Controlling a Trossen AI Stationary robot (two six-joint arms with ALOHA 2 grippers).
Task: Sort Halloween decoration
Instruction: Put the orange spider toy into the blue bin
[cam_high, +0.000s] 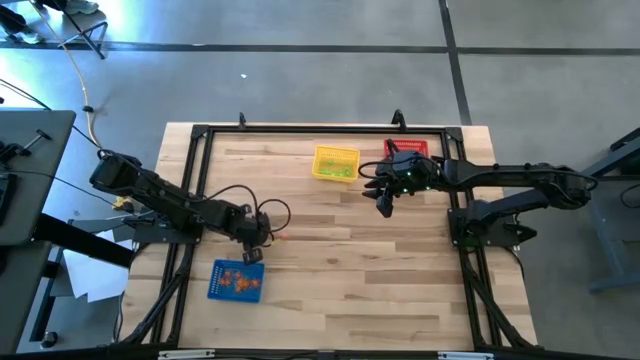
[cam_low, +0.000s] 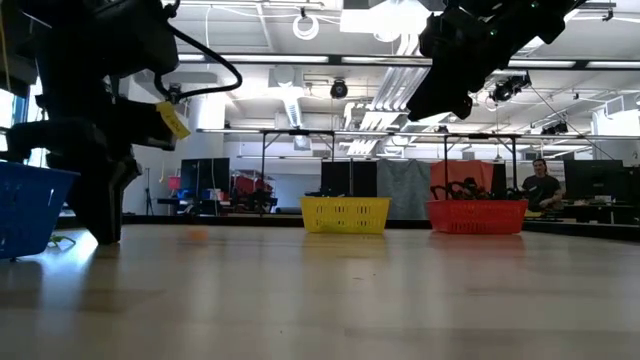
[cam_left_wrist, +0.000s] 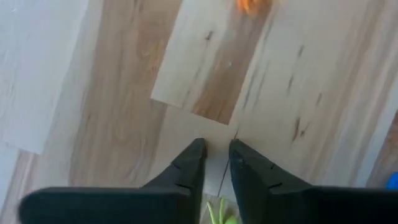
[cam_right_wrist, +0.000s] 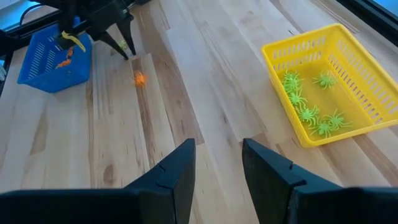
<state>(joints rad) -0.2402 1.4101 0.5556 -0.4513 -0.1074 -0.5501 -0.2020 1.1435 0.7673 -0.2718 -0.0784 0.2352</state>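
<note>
Left pincer (cam_high: 256, 236) is hanging low over the surface (cam_high: 340, 270) toward its left edge, just beside the blue basket (cam_high: 236, 281) near the front-left corner; its fingers (cam_left_wrist: 193, 163) are standing close together with a narrow gap, and a light green trinket (cam_left_wrist: 221, 214) is showing right at their base, though whether it is gripped or merely lying under them cannot be told. Right pincer (cam_right_wrist: 217, 163) is hovering high near the back-right corner, fingers parted, carrying nothing visible. Decorations are sitting in three places: green spiders (cam_right_wrist: 311, 112) in the yellow basket (cam_right_wrist: 336, 43) by the back edge, orange pieces (cam_high: 240, 283) in the blue basket, and one loose orange trinket (cam_right_wrist: 139, 78) lying bare on the wood just beside the left pincer. Red basket (cam_high: 408, 149) is sitting at the back-right corner, contents unclear. Likely risks: the green piece going into the blue basket among orange ones; a loose hold letting it slip; fingertips scraping the wood or nudging the orange trinket out of reach. The right wrist view is giving the plainest look at that stray piece and the spiders; the left wrist view is revealing the green bit; the low view is showing the basket heights.
</note>
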